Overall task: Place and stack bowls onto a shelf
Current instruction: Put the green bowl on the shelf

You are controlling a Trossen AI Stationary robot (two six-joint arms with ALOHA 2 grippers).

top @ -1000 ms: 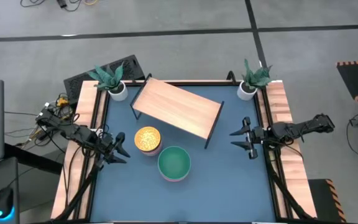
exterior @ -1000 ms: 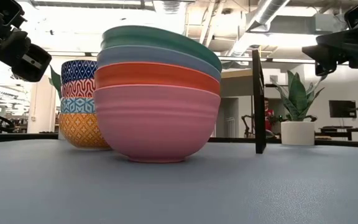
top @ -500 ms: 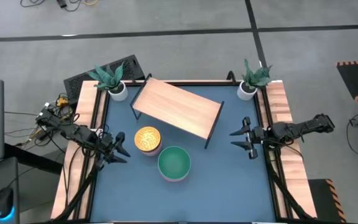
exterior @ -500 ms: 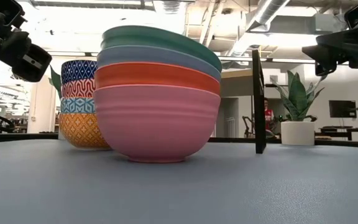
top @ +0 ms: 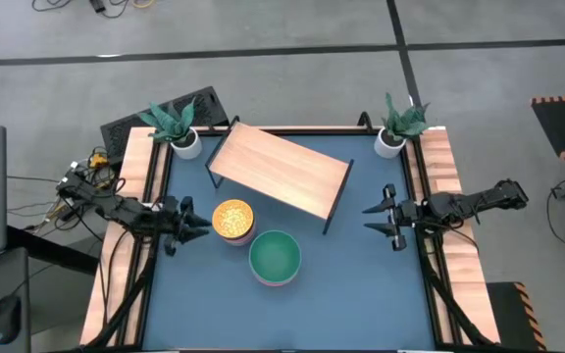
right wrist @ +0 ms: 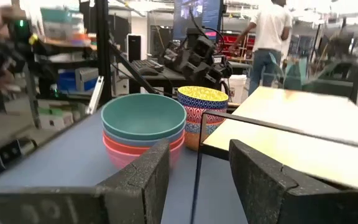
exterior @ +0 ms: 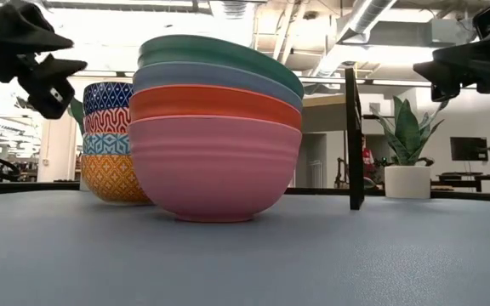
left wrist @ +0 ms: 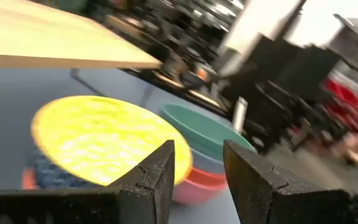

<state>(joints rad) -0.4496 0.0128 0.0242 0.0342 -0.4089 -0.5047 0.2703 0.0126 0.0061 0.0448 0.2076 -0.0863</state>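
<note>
A stack of larger plain bowls (top: 275,257), green on top over blue-grey, red and pink (exterior: 215,127), stands on the blue table. A stack of smaller patterned bowls (top: 231,220), yellow on top, stands beside it on the left (exterior: 109,140). The wooden shelf (top: 281,169) stands on black legs behind both stacks, nothing on it. My left gripper (top: 194,224) is open above the table, just left of the patterned stack (left wrist: 104,140) and pointing at it. My right gripper (top: 379,218) is open near the table's right edge, facing the shelf (right wrist: 303,118) and both stacks.
Two small white pots with green plants (top: 177,126) (top: 398,126) stand at the table's far corners. Wooden side rails (top: 135,216) line the table's left and right edges. Bare blue table (top: 351,294) lies in front of the stacks. A person (right wrist: 269,37) stands in the room beyond.
My left gripper has swung toward the patterned stack and turned, so its fingers now point at the stack. The right arm and both bowl stacks have kept still.
</note>
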